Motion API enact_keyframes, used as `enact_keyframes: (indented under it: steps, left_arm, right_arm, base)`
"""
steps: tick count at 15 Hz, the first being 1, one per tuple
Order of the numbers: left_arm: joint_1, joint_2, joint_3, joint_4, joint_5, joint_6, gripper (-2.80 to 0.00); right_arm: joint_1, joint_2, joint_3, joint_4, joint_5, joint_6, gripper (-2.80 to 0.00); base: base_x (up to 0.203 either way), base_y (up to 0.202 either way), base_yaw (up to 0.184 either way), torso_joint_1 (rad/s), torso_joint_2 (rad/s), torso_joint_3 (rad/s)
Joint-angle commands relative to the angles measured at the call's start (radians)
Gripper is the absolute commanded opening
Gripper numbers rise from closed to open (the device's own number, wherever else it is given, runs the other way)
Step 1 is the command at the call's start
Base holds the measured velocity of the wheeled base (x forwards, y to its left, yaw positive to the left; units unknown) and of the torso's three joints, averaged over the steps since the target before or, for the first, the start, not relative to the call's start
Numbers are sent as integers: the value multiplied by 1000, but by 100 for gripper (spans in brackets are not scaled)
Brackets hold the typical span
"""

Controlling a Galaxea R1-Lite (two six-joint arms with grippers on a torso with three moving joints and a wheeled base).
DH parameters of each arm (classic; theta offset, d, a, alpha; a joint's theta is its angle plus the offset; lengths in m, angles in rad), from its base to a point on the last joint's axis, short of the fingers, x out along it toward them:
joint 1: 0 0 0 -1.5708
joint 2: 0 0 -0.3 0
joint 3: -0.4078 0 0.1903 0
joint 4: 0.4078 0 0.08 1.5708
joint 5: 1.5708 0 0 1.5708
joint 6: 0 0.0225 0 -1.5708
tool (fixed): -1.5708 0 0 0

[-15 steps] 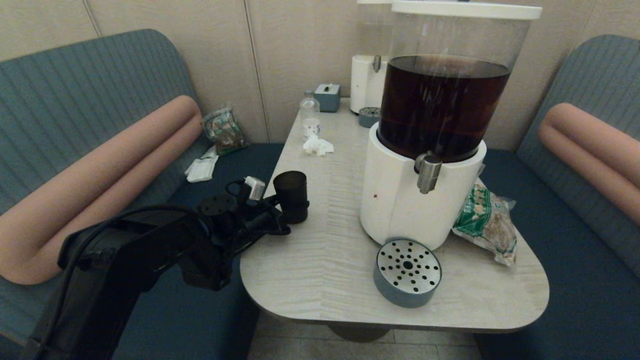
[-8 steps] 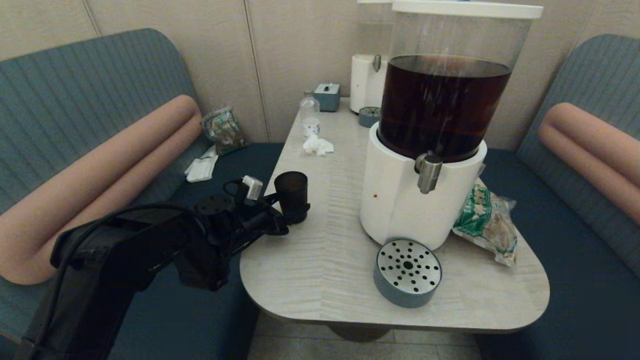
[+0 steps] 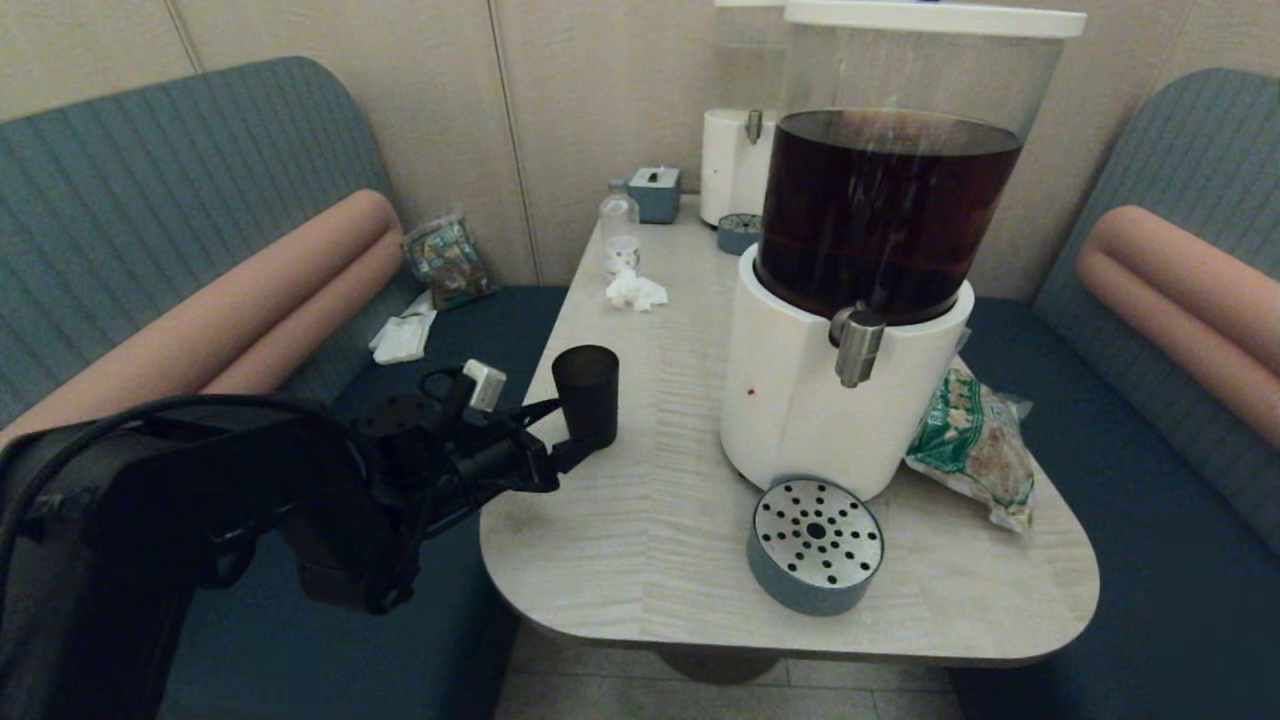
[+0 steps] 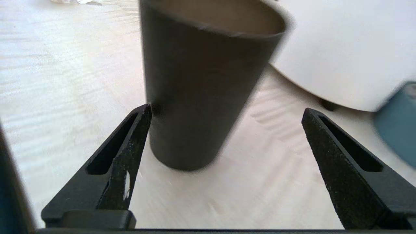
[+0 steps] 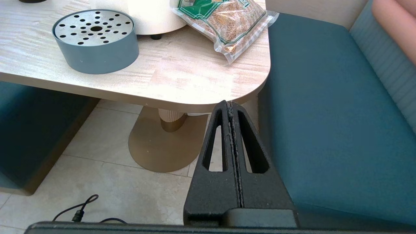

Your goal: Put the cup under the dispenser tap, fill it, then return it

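Cup [image 3: 586, 392] stood upright near the left edge of the tabletop [image 3: 640, 520] in the head view, long axis vertical, open mouth up, the narrower base down on the wood. The left gripper [image 3: 565, 440] reached in from the bench side, fingers spread wide around the cup's lower part. Well to the right, the dispenser tap [image 3: 857, 346] pointed down from the white base of the dispenser [image 3: 800, 400] holding dark brown drink, above a round perforated drip tray [image 3: 815, 545]. A green snack bag [image 3: 975, 445] lay beside the dispenser, and a small clear bottle [image 3: 620, 232] stood far back.

In the left wrist view, the cup [image 4: 201, 81] sat between the fingers of the left gripper [image 4: 226, 112], leaning slightly in the frame. One fingertip [image 4: 143, 117] touched its wall; the other stood well apart from it.

In the right wrist view, the right gripper [image 5: 230, 107] hung below the tabletop [image 5: 182, 74] edge over the floor, fingers pressed together with nothing between them, near the teal bench seat [image 5: 325, 113].
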Motion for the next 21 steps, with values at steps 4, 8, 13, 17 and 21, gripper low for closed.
enact_keyframes:
  steps: [4,8,13,17,21]
  left_arm:
    - [0,-142,139,-8,0,3,0]
    - [14,-279,293,-9,0,3,0]
    - [16,-665,512,-8,11,0,-280]
    - [30,-1013,676,-1,117,-23,-280]
    - [103,-1274,807,4,182,-97,-280]
  right_arm:
    - [0,1,0,0,0,0,-280]
    - [0,1,0,0,0,1,-280]
    - [0,1,0,0,0,-1,-280]
    - [0,1,0,0,0,-1,-280]
    - [0,1,0,0,0,-1,-280]
  base:
    - [0,0,0,0,0,0]
    - [0,0,0,0,0,0]
    - [0,0,0,0,0,0]
    - [0,0,0,0,0,0]
    - [0,0,0,0,0,0]
